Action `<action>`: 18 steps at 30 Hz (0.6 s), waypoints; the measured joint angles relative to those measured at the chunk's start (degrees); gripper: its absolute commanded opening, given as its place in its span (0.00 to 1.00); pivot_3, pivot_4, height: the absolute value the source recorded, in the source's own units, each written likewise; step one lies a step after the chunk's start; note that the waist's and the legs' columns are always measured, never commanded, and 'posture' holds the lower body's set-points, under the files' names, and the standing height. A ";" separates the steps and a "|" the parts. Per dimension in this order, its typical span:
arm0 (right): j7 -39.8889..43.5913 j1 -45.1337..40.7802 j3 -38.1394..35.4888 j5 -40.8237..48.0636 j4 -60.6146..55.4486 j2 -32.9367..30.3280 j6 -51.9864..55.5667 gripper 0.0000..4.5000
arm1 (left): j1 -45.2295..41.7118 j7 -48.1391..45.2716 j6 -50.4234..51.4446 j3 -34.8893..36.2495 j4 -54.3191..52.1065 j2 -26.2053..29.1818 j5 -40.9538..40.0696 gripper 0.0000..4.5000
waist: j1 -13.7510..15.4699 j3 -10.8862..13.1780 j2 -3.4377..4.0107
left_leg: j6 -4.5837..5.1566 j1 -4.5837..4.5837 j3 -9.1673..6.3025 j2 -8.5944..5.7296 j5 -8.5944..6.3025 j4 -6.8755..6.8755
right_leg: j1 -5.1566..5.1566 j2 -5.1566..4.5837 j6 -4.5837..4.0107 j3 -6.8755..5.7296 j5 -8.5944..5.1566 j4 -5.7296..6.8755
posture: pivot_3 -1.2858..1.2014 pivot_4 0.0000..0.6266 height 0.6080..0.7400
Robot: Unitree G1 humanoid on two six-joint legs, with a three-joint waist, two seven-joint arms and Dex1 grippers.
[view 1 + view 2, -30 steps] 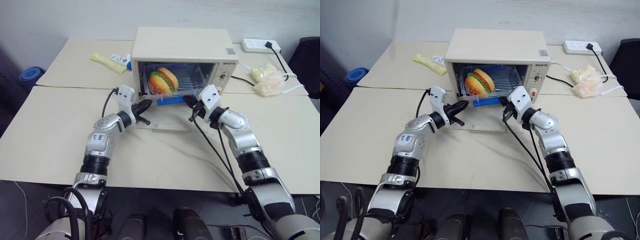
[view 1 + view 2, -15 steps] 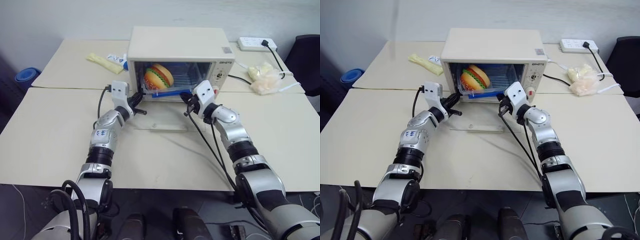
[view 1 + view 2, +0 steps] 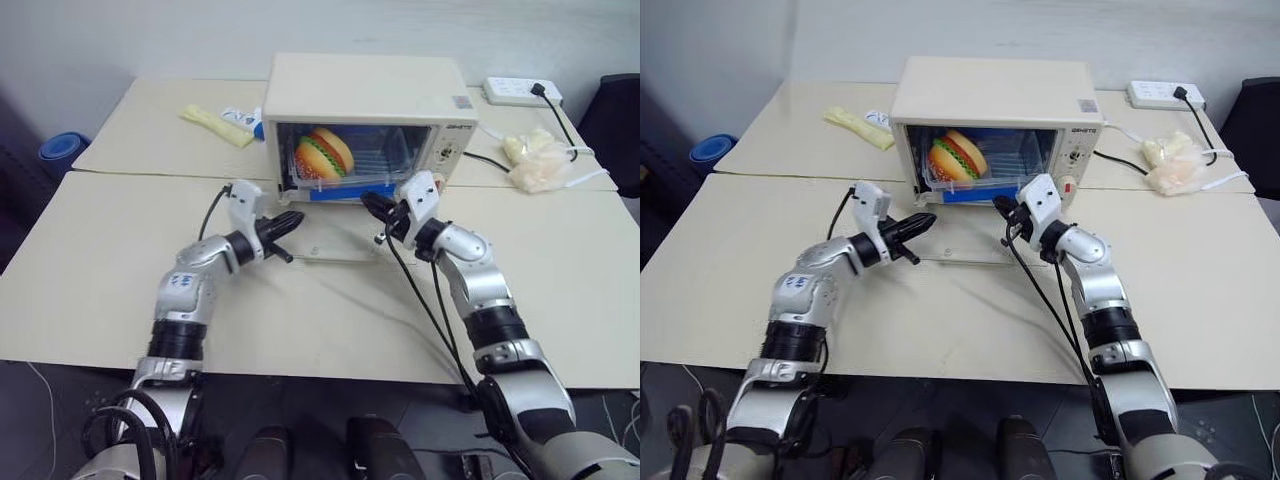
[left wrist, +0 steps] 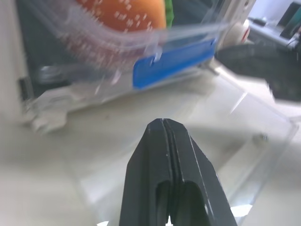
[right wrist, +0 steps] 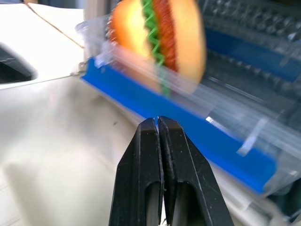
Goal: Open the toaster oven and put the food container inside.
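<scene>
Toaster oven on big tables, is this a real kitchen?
Probably not; it looks more like a test room or lab. The toaster oven stands on plain pushed-together tables, with a power strip behind it and a toy hamburger in the food container.

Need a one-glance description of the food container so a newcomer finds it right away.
Find the cream toaster oven at the back of the table, its glass door folded down flat. The food container sits in the oven's open mouth. It is the clear box with blue clip strips and a toy hamburger inside.
</scene>
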 measured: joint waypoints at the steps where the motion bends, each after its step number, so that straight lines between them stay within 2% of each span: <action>1: 0.15 1.98 -0.01 0.30 -2.52 -0.40 1.06 0.02 | -2.14 1.11 -1.70 -0.01 2.83 -0.95 0.84 0.00 | 0.12 0.00 0.00 | 0.00 -0.01 0.00 0.00 0.00 -0.01 | -0.01 0.01 0.00 0.00 0.00 0.00 | 0.52 0.24 1.00; 8: 1.07 12.87 -2.22 3.28 -19.04 -5.62 7.60 0.02 | -10.49 6.06 -10.84 1.80 18.81 -3.42 3.21 0.00 | 0.19 0.00 0.00 | 0.00 0.00 0.07 0.04 0.00 -0.07 | -0.03 0.07 0.01 0.00 0.01 -0.02 | 0.52 0.24 1.00; 13: 1.05 19.86 -7.41 6.92 -28.14 -10.61 12.61 0.02 | -11.59 4.76 -14.19 2.91 23.00 -3.25 3.36 0.00 | 0.29 0.01 -0.01 | 0.02 0.00 0.09 0.02 -0.01 -0.06 | -0.03 0.06 0.02 0.01 0.01 -0.06 | 0.52 0.24 1.00; 16: 1.56 22.32 -9.92 8.55 -30.01 -13.52 14.46 0.00 | -9.36 -0.47 -10.79 2.79 17.93 -1.30 1.69 0.13 | 0.06 0.01 -0.01 | 0.02 0.04 0.15 0.06 -0.01 -0.11 | -0.03 0.09 0.02 0.06 0.01 -0.03 | 0.52 0.24 1.00; 18: 2.53 23.80 -11.41 9.15 -29.71 -15.47 14.80 0.00 | -5.71 -5.72 -7.10 2.61 11.41 2.36 -0.07 0.26 | -0.25 0.01 -0.01 | 0.01 0.05 0.17 0.13 -0.01 -0.15 | -0.03 0.14 0.02 0.09 0.01 0.00 | 0.52 0.24 1.00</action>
